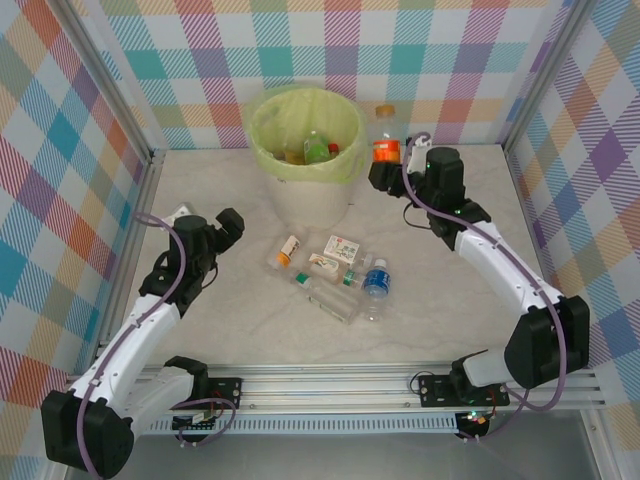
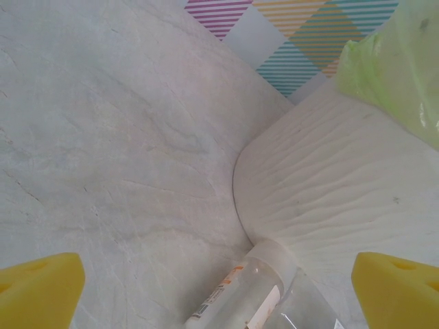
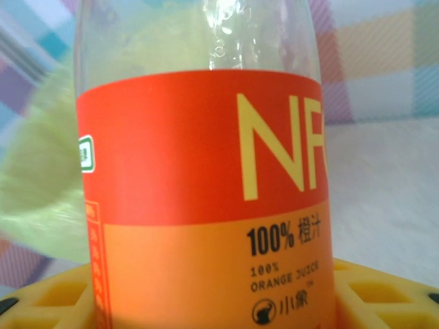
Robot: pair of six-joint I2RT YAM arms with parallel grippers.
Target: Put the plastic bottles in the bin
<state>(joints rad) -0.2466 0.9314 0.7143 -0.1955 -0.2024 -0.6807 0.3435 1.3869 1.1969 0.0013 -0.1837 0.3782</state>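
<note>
The white bin (image 1: 306, 195) with its yellow-green bag (image 1: 280, 135) stands at the back centre, a few bottles inside it. My right gripper (image 1: 385, 172) is shut on an upright orange-label juice bottle (image 1: 385, 143), just right of the bin; its red and orange label (image 3: 206, 205) is close between the yellow fingers (image 3: 384, 291). Several plastic bottles (image 1: 335, 272) lie on the table in front of the bin. My left gripper (image 1: 232, 232) stands open left of that pile, above bare table.
Checked walls and metal frame posts (image 1: 152, 160) close in the marble table (image 1: 440, 290) on three sides. An aluminium rail (image 1: 400, 385) runs along the near edge between the arm bases.
</note>
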